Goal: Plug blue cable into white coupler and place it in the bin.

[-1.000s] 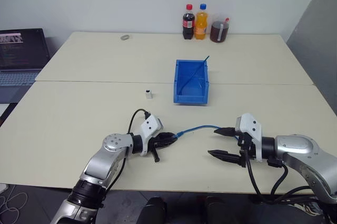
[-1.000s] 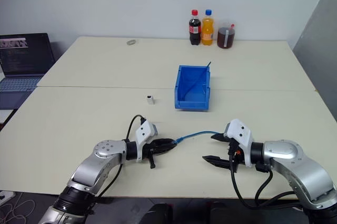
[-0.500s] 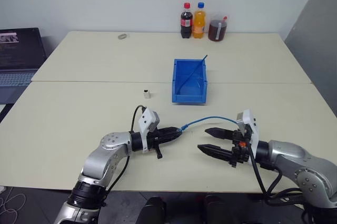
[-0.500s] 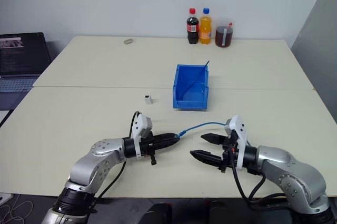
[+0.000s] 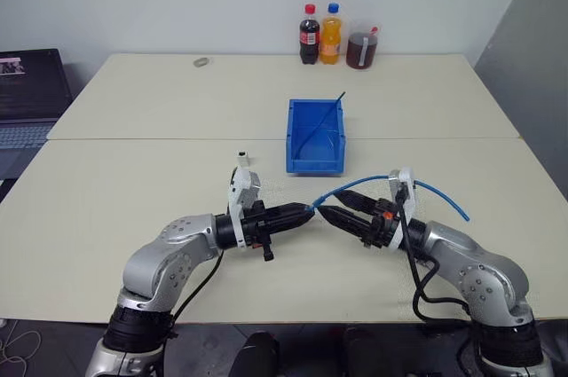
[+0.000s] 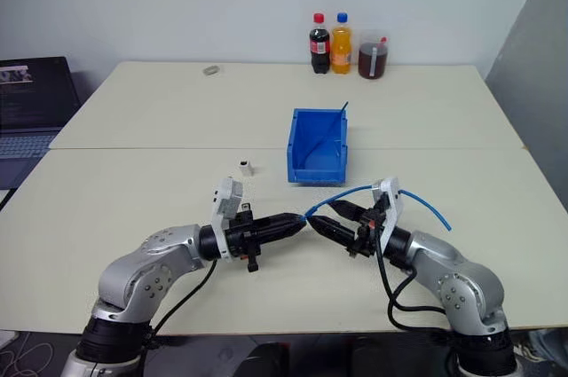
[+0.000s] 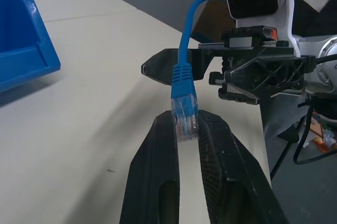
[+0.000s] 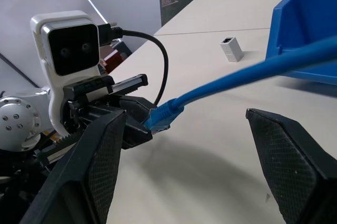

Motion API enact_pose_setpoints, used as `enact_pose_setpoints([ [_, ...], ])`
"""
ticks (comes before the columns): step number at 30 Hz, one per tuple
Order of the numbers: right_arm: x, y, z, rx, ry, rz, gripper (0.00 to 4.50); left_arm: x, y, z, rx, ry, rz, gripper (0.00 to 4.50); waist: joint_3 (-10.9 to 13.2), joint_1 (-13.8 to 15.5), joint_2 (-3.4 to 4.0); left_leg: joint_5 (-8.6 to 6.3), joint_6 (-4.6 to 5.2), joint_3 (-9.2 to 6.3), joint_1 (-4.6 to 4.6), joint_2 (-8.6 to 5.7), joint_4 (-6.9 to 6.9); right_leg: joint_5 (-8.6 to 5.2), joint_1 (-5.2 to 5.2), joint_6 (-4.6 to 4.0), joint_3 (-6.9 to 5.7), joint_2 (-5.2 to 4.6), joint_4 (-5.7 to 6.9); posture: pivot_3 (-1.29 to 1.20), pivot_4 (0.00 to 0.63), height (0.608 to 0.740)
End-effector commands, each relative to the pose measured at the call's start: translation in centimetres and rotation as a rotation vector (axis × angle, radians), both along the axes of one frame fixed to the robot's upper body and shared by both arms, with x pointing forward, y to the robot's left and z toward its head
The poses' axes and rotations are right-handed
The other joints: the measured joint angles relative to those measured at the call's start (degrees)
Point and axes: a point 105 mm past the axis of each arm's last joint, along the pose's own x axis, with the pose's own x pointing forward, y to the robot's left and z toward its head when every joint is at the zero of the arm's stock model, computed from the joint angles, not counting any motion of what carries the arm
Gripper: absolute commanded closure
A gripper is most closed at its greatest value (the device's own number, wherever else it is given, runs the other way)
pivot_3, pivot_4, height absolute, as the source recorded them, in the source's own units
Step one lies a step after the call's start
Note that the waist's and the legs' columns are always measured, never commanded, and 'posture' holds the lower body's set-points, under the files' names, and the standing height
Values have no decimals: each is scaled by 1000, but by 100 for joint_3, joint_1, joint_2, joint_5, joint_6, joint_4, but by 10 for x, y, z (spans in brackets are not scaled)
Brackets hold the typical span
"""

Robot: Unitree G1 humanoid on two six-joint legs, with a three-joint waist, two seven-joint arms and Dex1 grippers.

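While lifted above the table (image 5: 106,208), left gripper (image 6: 297,224) clamped on clear plug of blue cable (image 6: 351,192), plug end tucked between the pads, boot and cord running rightward. Just beside it, tip to tip, right gripper (image 6: 330,220) spread wide, straddling the cord but gripping nothing. Best done, judging by this: close the right fingers on the cord just behind the boot, then free the left to fetch white coupler (image 6: 245,167), upright on the table behind the left arm. Long axis of cable roughly left-right, arching over the right wrist, free end trailing off right. Bin (image 6: 297,164) well beyond, a thinner dark strand inside.
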Motion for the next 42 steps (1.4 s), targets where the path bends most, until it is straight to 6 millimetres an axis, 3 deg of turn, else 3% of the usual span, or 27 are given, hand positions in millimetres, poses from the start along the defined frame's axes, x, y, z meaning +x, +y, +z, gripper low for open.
enact_pose_setpoints([
  [1, -5, 6, 18, 75, -15, 70, 640, 1, 1, 19, -37, -40, -3, 4253, 0, 0, 0, 0, 0, 0, 0, 0, 0, 0, 0, 0, 0, 0, 0, 0, 150, 740],
  [22, 3, 21, 19, 93, 1, 108, 640, -3, 0, 19, -49, -2, -29, 4253, 0, -2, 1, 0, 0, 2, 0, 1, -1, 0, -4, 0, 2, 0, 0, 0, 150, 740],
  [29, 4, 26, 12, 67, 14, 127, 2183, -3, 0, 19, -49, 2, -33, 4253, 0, -2, 1, 0, 0, 4, -1, 0, -1, 0, -5, 0, 4, 0, 0, 0, 150, 740],
  [39, 3, 25, 19, 112, 21, 140, 4229, -6, 2, 15, -34, 13, -40, 4254, 1, -2, 1, 0, 0, 4, -1, 0, -2, 0, -6, 0, 5, 0, 0, 0, 150, 740],
  [42, 1, 25, 19, 113, 29, 157, 4365, -5, 3, 14, -32, 12, -39, 4254, 1, -2, 1, 0, 0, 4, -1, 0, -2, 0, -6, 0, 5, 0, 0, 0, 150, 740],
])
